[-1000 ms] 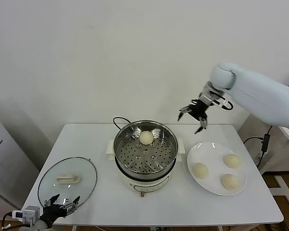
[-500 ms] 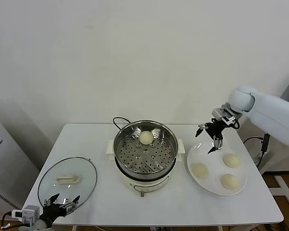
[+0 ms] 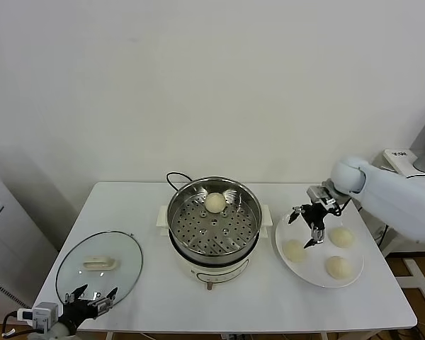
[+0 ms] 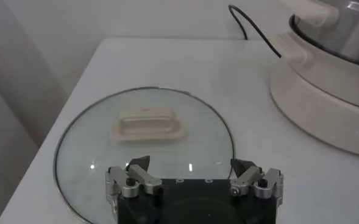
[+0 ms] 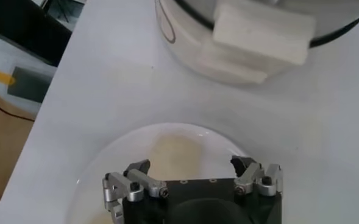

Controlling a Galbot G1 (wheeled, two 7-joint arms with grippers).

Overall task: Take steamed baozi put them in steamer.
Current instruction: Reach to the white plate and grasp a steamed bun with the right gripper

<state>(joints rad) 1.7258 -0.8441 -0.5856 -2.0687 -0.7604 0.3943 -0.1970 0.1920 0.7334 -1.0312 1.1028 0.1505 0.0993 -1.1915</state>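
Observation:
The steamer (image 3: 214, 225) stands mid-table, a steel perforated basket on a cream base, with one pale baozi (image 3: 214, 202) at its far side. Three more baozi (image 3: 295, 250) (image 3: 341, 236) (image 3: 337, 266) lie on the white plate (image 3: 313, 275) to its right. My right gripper (image 3: 306, 225) hangs open just above the plate, over the baozi nearest the steamer. In the right wrist view that baozi (image 5: 176, 152) lies below and between the spread fingers of the right gripper (image 5: 191, 164), apart from them. My left gripper (image 3: 92, 301) is parked open at the table's front left corner.
A round glass lid (image 3: 99, 265) with a cream handle lies flat at the front left, right before the left gripper (image 4: 189, 164). The steamer's black cord (image 3: 176, 177) loops behind the base. The white table (image 3: 142, 212) ends close past the plate on the right.
The right arm has swung right and down, from high over the plate's back left to just above the plate's left bun. Its jaws stayed open. The left arm has not moved.

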